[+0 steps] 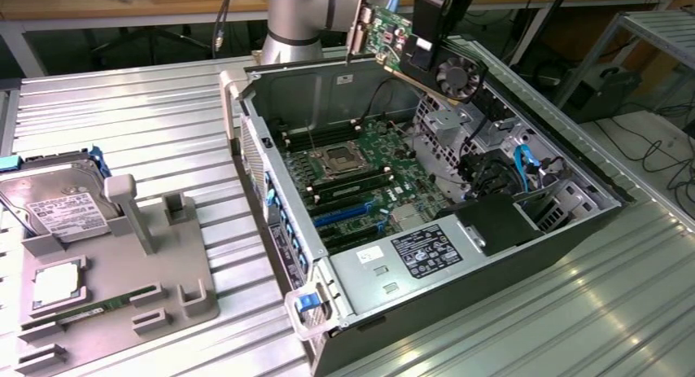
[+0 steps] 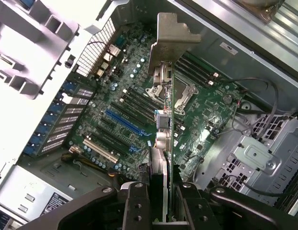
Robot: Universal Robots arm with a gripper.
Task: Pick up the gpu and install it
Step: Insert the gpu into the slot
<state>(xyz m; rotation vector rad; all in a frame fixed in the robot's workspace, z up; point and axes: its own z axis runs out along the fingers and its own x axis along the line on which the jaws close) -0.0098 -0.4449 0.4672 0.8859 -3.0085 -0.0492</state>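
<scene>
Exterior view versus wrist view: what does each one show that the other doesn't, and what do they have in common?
Exterior view: the grey tray beside the case, holding the hard drive and RAM stick, and the black fan on the gpu, high over the open case. Wrist view: the gpu edge-on, its silver bracket in front of the motherboard, the claw shut on the card, and a blue slot. Both: the gpu, the motherboard and the case interior.
</scene>
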